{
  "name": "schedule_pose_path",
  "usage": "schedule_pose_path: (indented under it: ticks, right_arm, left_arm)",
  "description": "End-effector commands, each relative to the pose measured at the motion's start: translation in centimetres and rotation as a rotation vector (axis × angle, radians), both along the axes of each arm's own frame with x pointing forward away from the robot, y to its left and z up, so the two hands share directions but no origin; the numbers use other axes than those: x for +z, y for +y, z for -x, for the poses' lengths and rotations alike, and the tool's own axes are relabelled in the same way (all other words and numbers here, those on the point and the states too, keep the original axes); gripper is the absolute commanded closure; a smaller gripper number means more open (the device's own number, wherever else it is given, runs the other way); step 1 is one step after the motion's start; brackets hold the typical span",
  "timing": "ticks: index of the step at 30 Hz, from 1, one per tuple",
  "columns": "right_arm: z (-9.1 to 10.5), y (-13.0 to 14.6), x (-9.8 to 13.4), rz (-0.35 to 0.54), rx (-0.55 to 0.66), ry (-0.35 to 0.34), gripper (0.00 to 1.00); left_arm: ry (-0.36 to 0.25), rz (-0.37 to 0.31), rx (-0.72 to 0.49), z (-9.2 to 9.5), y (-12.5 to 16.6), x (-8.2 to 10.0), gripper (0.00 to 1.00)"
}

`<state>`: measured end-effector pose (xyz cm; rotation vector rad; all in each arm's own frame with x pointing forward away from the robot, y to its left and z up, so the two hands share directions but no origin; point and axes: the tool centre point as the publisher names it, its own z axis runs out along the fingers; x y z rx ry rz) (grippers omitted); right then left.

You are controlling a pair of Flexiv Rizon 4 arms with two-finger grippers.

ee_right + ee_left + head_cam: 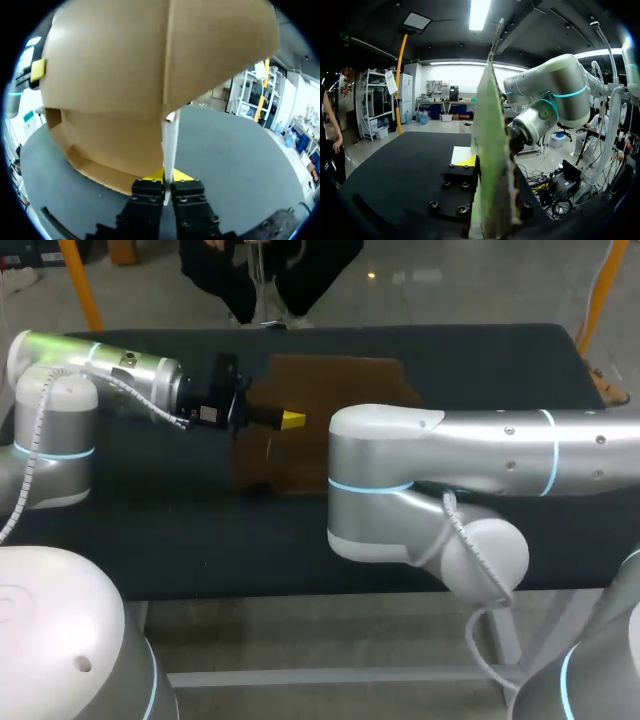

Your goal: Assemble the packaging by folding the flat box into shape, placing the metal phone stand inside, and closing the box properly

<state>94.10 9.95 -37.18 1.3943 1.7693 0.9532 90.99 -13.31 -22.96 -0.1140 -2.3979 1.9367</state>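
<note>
Between two robot hands over a dark surface [200, 540], a brown cardboard box [340, 380] stood half-raised, its panels only partly opened out of the flat. The left hand [291, 421] was clamped on an upright panel at its side of the box, with one yellow fingertip [464, 159] flat against the card and the panel running edge-on straight out ahead of it. The right hand [166, 176], at the opposite side, had its fingers pinched together on the thin edge of a flap, and the bulk of the box rose ahead of it. The two grips on opposite sides appeared meant to let one hand steady the card while the other swung a panel about its crease, an early step in the forming. Whether the box's lower edge rested on the surface under the hands could not be told. The metal phone stand showed in no view, and the right arm [470, 455] hid part of the surface.
</note>
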Motion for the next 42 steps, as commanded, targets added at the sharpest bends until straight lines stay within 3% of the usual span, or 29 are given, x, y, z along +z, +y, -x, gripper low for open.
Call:
schedule_pose_path:
  ticks: [1, 2, 10, 18, 37, 42]
  right_arm:
    - [-0.2, 0.6, 0.6, 0.107, -0.178, 0.017, 1.0]
    - [-0.2, 0.5, 0.6, 0.102, -0.169, 0.015, 1.0]
    - [0.2, -0.1, 0.7, 0.041, -0.1, 0.005, 1.0]
    - [0.8, -1.8, 1.2, -0.068, -0.003, 0.024, 1.0]
    - [1.6, -3.3, 2.7, -0.233, 0.276, 0.106, 1.0]
    - [1.8, -2.8, 2.7, -0.251, 0.333, 0.128, 1.0]
  left_arm:
    - [-0.023, -0.05, 0.022, 1.3, -0.4, 1.3, 0.16]
    - [-0.025, -0.049, 0.026, 1.5, -0.4, 1.4, 0.0]
    - [-0.064, -0.059, 0.068, 3.5, -0.4, 2.2, 0.0]
    - [-0.166, -0.093, 0.082, 6.0, -0.1, 2.9, 0.0]
    - [-0.224, -0.251, 0.252, 9.5, 3.0, 2.5, 0.0]
    - [-0.226, -0.217, 0.271, 9.3, 4.7, 3.0, 0.0]
